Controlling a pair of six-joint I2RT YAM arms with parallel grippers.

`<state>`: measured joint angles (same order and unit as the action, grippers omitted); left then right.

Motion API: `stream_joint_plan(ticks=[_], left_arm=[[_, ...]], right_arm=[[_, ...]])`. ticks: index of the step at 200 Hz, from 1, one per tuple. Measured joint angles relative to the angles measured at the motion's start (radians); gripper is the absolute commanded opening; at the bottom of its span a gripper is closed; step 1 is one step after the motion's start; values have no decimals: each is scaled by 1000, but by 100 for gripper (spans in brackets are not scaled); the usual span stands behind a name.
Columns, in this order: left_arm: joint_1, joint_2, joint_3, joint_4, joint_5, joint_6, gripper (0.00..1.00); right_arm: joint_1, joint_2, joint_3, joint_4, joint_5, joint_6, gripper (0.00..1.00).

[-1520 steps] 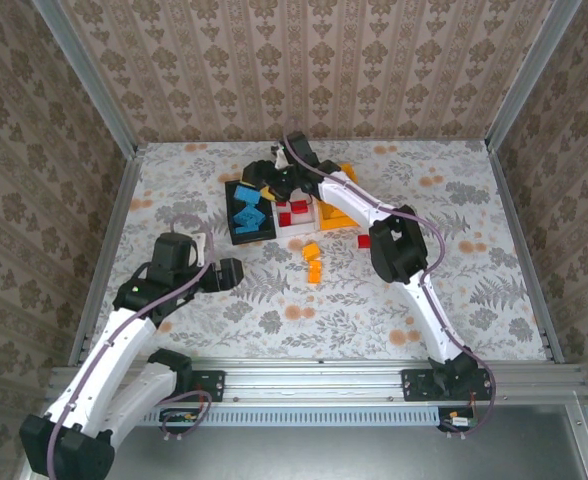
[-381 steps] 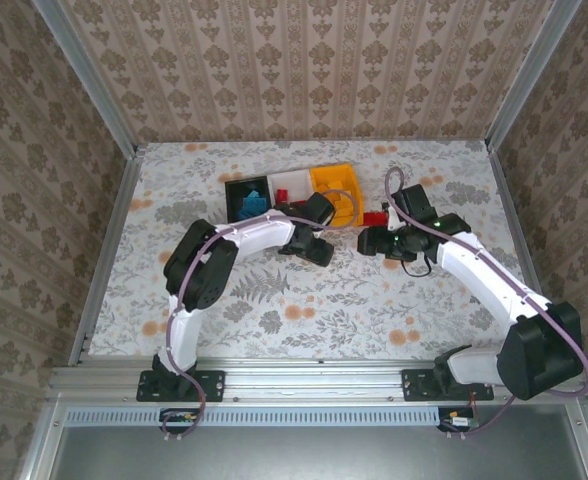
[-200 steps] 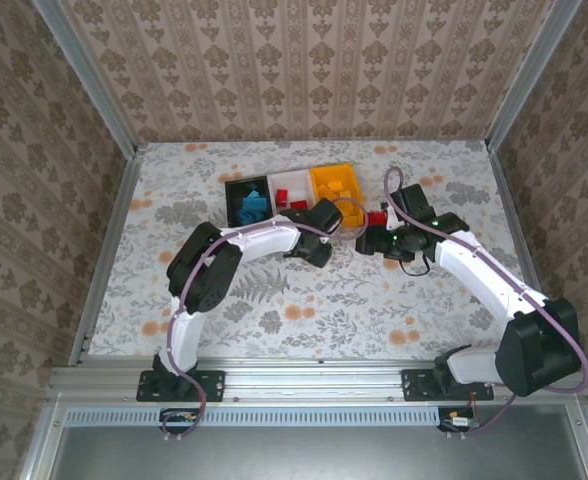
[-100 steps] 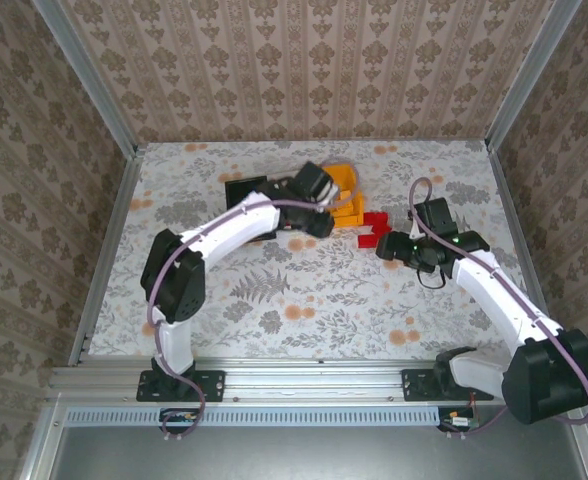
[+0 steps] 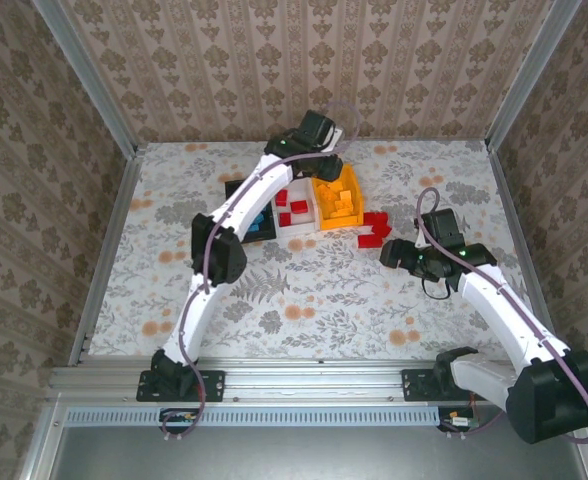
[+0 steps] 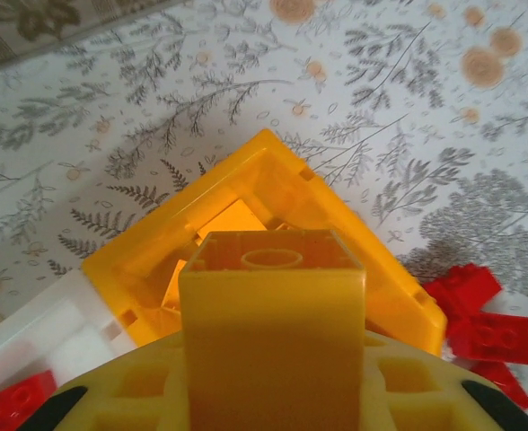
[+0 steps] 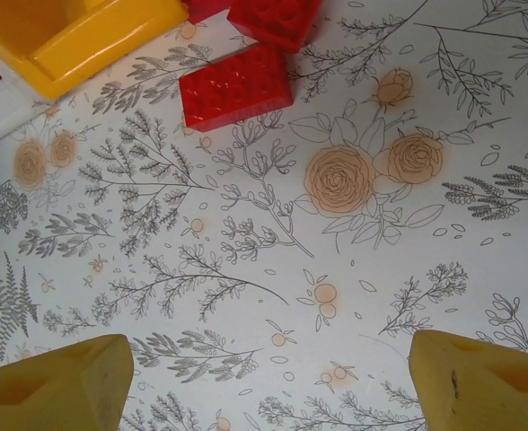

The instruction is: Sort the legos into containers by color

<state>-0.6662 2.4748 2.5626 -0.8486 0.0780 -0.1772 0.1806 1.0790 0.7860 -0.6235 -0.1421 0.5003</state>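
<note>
My left hand has swung over the orange bin, clamped on an orange brick that looks ready to drop. My right hand has backed off with its fingers wide, and the red bricks lie on the tabletop beside that bin.

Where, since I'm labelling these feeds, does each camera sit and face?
Top external: above, behind the bases, looking down at the table; left arm, right arm.
Left wrist: down onto the orange bin; left gripper holding an orange brick.
Right wrist: down at red bricks; right gripper open.
Wrist views share the bin and bricks.
</note>
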Motion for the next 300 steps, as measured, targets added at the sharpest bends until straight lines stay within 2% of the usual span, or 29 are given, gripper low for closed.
stream_joint_plan(ticks=[21,35,49,75,88,156,185,229,262,300], left_arm=[[9,61,37,-17,19,-1,25],[17,74,37,-27,33,-3,42],[22,77,37,-34,41,-10,45],[31,77,48,-34,46,-12,58],[31,77,48,-34,49,-14,62],[29,54,17,-32,57,-20,66],[17,-89,-182,-11,53,-13,67],[-42,-464,-652,111,54,-5,69],[-37,-707,-1011,235,87,-34,70],[-17,-845,-1287,293,94,-70,73]], right_arm=[[-2,3,-3,0,0,0,85],[-2,8,-4,1,-1,0,89],[-2,17,-4,7,-1,0,90],[-2,26,-4,16,-1,0,90],[-2,27,-4,16,-1,0,91],[-2,34,-3,15,-2,0,91],[-2,84,6,14,-18,0,88],[25,253,99,15,-23,-13,85],[94,447,245,4,55,-56,87],[131,638,387,-13,138,-105,87]])
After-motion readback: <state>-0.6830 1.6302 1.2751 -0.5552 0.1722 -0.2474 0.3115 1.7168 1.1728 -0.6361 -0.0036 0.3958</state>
